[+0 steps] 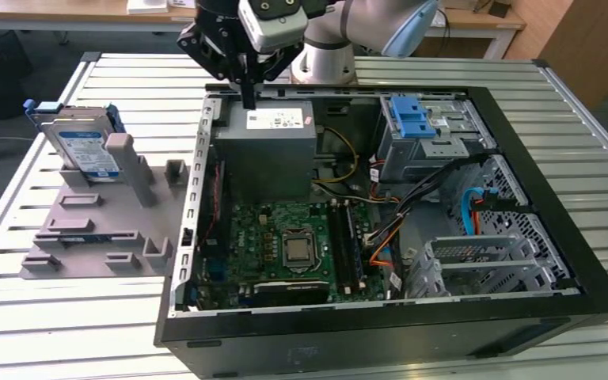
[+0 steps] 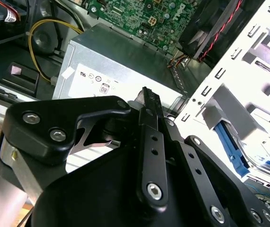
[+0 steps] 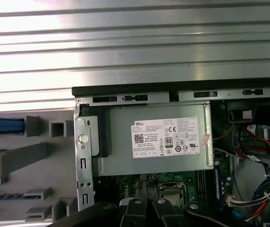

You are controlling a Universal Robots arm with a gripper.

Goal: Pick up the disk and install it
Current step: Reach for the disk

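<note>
The disk (image 1: 80, 149), silver with a blue-and-white label and a blue bracket, stands upright in a grey fixture (image 1: 93, 237) on the table at the exterior view's left. Its blue edge (image 3: 2, 126) shows in the first wrist view. My gripper (image 1: 249, 103) hangs over the back edge of the open computer case (image 1: 389, 336), above the grey power supply box (image 1: 265, 146), well apart from the disk. Its black fingers (image 2: 147, 97) are pressed together with nothing between them, so it is shut and empty.
The case lies open on a slatted metal table (image 1: 589, 119). Inside are the power supply (image 3: 158, 139), a green motherboard (image 1: 283, 245), loose cables (image 1: 431, 190) and a drive cage with a blue bracket (image 1: 420, 125) at the back right. The fixture has several upright posts.
</note>
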